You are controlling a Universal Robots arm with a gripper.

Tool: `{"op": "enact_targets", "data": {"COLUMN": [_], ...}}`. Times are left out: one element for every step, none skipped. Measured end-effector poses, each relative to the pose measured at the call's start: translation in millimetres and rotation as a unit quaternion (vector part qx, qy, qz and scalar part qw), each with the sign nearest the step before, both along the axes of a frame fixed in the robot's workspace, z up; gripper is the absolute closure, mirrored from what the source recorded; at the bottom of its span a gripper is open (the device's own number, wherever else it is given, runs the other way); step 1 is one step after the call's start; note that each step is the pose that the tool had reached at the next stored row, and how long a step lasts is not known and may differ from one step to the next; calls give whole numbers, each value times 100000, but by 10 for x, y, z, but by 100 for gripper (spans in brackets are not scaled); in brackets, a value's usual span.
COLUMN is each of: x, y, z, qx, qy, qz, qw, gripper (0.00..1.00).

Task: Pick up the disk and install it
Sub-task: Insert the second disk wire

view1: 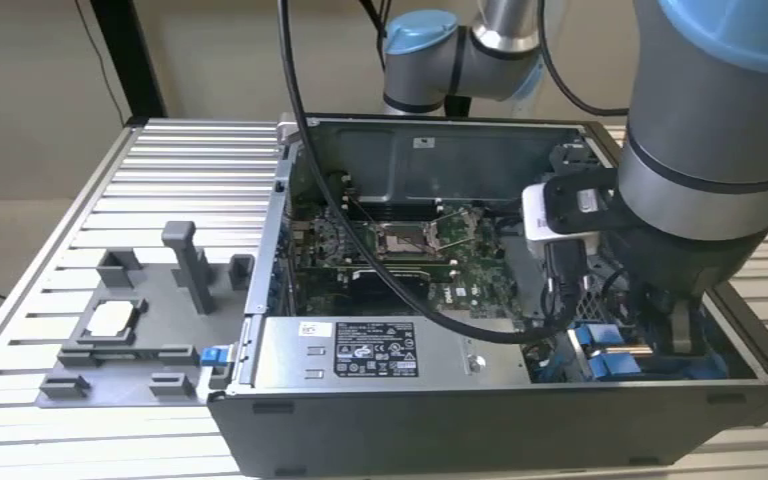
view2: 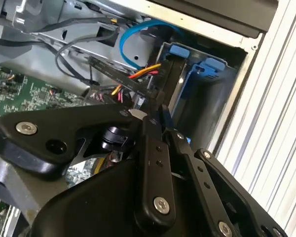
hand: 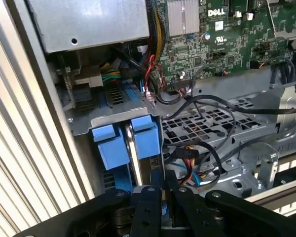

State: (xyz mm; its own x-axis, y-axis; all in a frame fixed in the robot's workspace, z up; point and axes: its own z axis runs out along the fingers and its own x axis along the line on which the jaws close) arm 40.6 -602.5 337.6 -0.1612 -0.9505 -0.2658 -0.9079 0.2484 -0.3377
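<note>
Ribbed aluminium counter [view1: 157,170] carries everything in the exterior view, with a pale wall behind. At about 9 o'clock on it lies a grey tray [view1: 144,340] with upright posts and a small square silver chip [view1: 111,318] seated in one pocket. Just beside the tray stands the open computer case [view1: 491,420], its green motherboard [view1: 398,255] exposed at the centre and a grey box with a white label [view1: 357,350] at 6 o'clock inside. Black cables [view1: 357,200] loop down across the board and cover part of it.

At 3 o'clock the arm's thick grey wrist [view1: 718,180] reaches into the case and hides most of the drive corner; only bits of blue plastic [view1: 611,360] show beneath it there.

In the first wrist view the disk [hand: 134,158] stands on edge in the bay, a thin silver sliver between two blue bracket tabs [hand: 111,145], its label out of sight. The tool [hand: 163,197] is at the disk's near edge, black fingers [hand: 147,210] nearly closed together, and its own linkage cuts off the lower part of the drive. A bundle of red and yellow wires [hand: 190,170] lies near the fingers.

In the second wrist view the tool's links [view2: 155,168] block much of the bay, where blue tabs [view2: 177,52] and a blue cable [view2: 133,37] show past them
</note>
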Motion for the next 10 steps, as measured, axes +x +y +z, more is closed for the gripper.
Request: {"op": "enact_targets", "data": {"x": [-16, -26, -34, -37, -39, -39, -40, -40, -41, -42], "y": [11, 13, 13, 14, 14, 14, 14, 14, 13, 14], "z": [-5, -9, -15, -22, -26, -33, -41, -48, -52, -54], "qx": [-210, -454, -590, -634, -715, -760, -801, -849, -904, -943], "qy": [-446, -734, -918, -1014, -1107, -1211, -1283, -1334, -1336, -1336], "qz": [3, 39, 143, 327, 543, 783, 1015, 1272, 1511, 1719], "qw": [99999, 99996, 99994, 99992, 99990, 99987, 99983, 99979, 99976, 99972], "gripper": [100, 100, 100, 100, 100, 100, 100, 100, 100, 100]}}
